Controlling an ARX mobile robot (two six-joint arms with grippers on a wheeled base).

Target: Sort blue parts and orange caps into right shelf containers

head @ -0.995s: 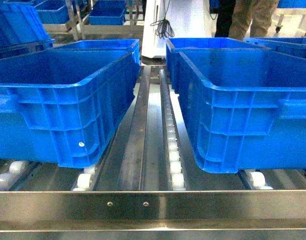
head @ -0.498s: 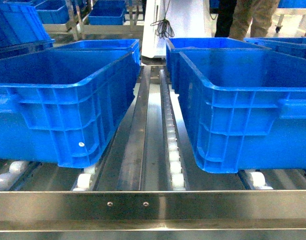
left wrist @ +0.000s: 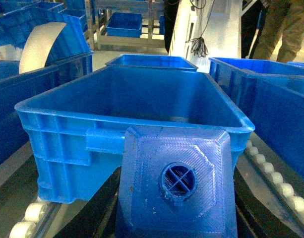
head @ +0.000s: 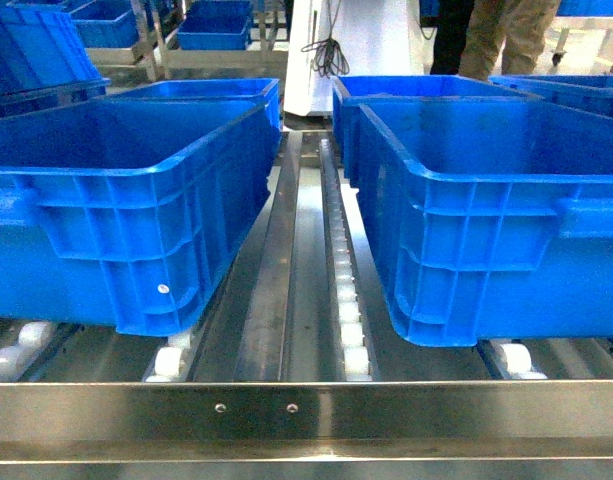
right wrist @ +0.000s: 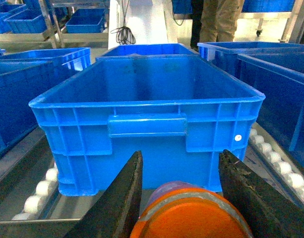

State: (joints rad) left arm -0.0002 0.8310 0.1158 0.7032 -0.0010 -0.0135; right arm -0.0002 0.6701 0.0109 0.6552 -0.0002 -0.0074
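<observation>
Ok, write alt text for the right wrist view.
An orange cap sits between the right gripper fingers, facing a large empty-looking blue bin on the shelf's white rollers. More bins flank it; a person stands behind.

The two front bins (head: 136, 200) (head: 486, 210) are bright blue with ribbed walls. The shelf (head: 306, 410) is grey steel with white rollers (head: 351, 310). The blue part (left wrist: 176, 178) shows fine printed lines. The cap (right wrist: 191, 218) is orange between black claw fingers (right wrist: 124, 198).
</observation>
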